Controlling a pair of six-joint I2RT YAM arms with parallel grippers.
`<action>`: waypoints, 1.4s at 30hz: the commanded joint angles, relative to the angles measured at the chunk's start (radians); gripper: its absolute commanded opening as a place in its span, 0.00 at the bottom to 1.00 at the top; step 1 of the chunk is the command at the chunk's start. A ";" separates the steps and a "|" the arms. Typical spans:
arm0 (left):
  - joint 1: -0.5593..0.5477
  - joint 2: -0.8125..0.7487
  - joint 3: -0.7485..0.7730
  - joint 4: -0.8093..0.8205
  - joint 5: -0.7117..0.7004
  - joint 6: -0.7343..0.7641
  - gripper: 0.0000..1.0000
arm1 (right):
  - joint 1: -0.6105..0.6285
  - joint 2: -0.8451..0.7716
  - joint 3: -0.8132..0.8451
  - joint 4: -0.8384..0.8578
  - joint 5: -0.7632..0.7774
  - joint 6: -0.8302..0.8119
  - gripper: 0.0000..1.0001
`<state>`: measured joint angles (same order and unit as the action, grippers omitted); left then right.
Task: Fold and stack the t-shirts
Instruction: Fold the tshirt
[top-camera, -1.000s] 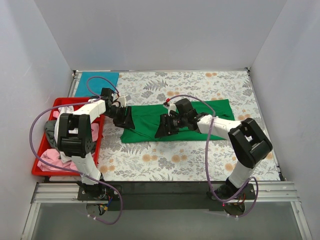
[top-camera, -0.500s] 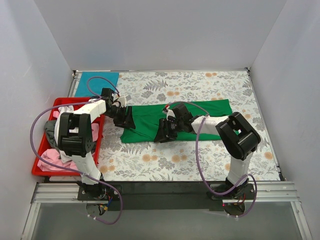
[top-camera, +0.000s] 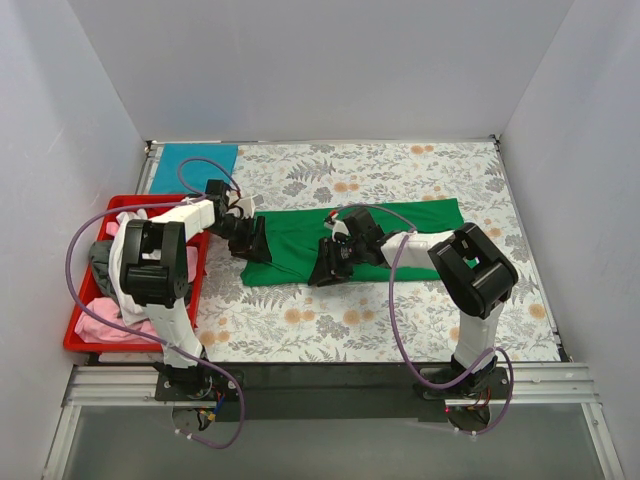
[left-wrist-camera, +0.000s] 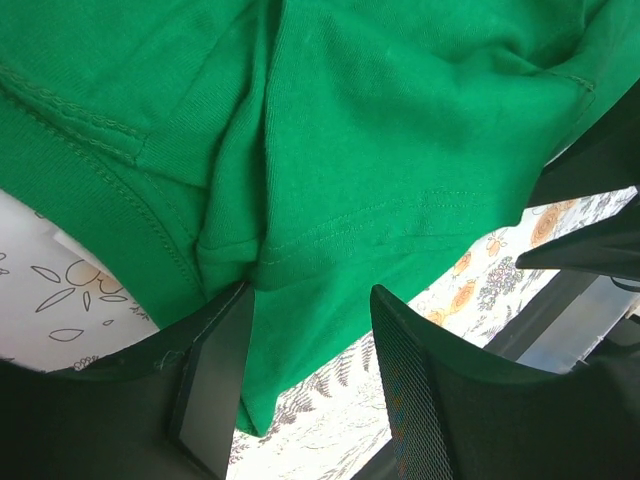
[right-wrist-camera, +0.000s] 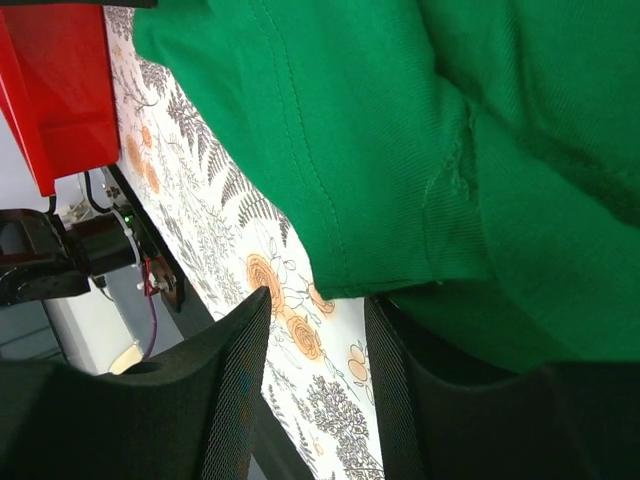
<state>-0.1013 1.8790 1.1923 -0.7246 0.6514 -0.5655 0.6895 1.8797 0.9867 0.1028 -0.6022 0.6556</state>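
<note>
Two jaw sets parted: my left gripper (left-wrist-camera: 315, 310) and right gripper (right-wrist-camera: 317, 300) straddle the green t-shirt (top-camera: 400, 222) hem, apparently unclamped.

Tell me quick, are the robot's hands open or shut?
Left hand: open, with the shirt edge hanging between its fingers.
Right hand: open, at the shirt's hem, gripping nothing.

Tray (top-camera: 78, 343) shirts (top-camera: 100, 318) partly behind L arm (top-camera: 155, 265)
</note>
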 joint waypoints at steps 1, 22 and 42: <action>-0.006 -0.006 0.030 0.007 0.017 0.010 0.49 | 0.001 -0.005 0.043 0.026 -0.008 -0.001 0.48; -0.009 0.008 0.079 -0.029 0.019 0.024 0.15 | -0.024 0.006 0.052 0.026 -0.025 0.001 0.01; -0.011 0.068 0.276 -0.067 0.086 0.009 0.00 | -0.091 -0.063 0.058 0.072 0.013 -0.024 0.01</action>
<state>-0.1070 1.9285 1.4136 -0.7856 0.7006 -0.5495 0.6220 1.8500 1.0119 0.1352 -0.6044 0.6495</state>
